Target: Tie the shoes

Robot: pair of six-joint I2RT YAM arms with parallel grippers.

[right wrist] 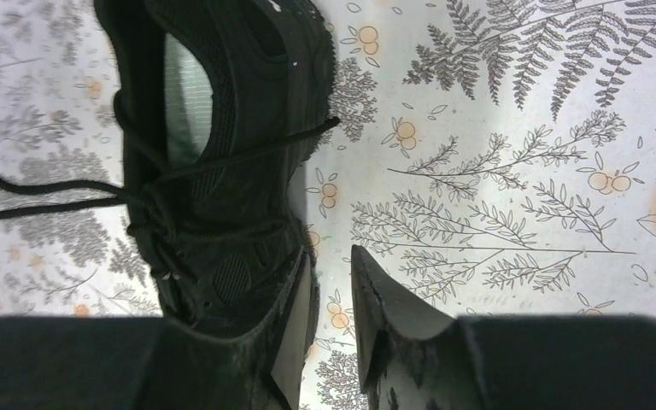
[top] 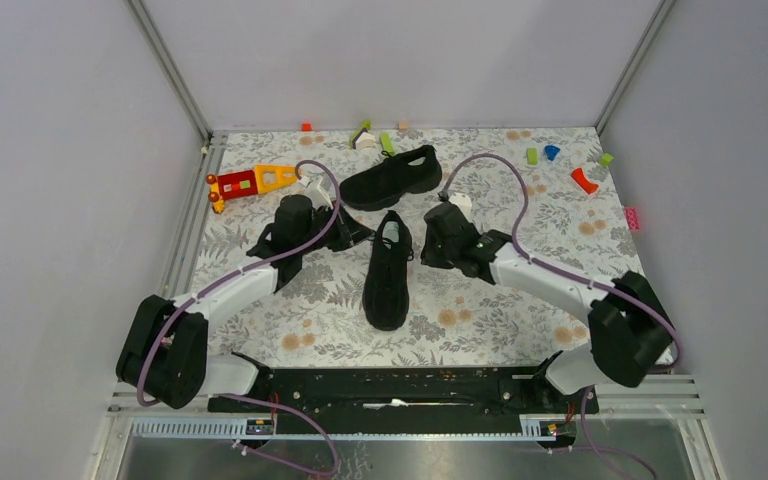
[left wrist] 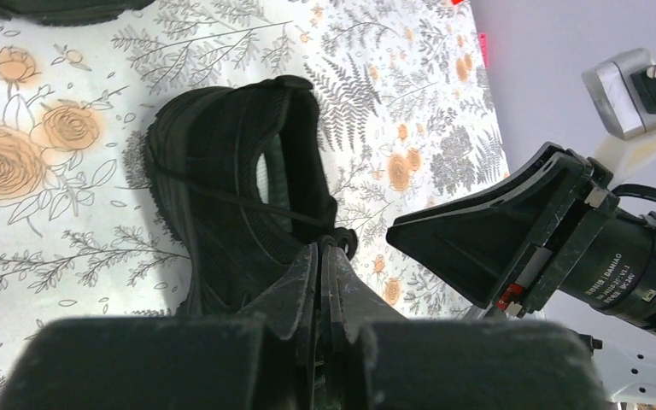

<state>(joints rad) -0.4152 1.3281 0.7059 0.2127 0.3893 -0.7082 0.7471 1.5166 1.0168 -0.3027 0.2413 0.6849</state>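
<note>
**Shoes (top: 390,200) at mid-table, one lace pinched by the left jaws**

The middle shoe (top: 387,275) lies lengthwise at the centre of the tabletop (top: 500,320), toe toward the near edge, between the two grippers. The far shoe (top: 392,175) lies crosswise just beyond it, toward the far edge. The left gripper (left wrist: 320,248) has its jaws pressed together beside the middle shoe, and a thin lace (left wrist: 222,195) runs taut from the shoe to the tips, apparently pinched there. The right gripper (right wrist: 329,256) has its jaws partly apart with nothing between them. One of its fingers (right wrist: 295,316) is just beside the shoe's side.
</note>
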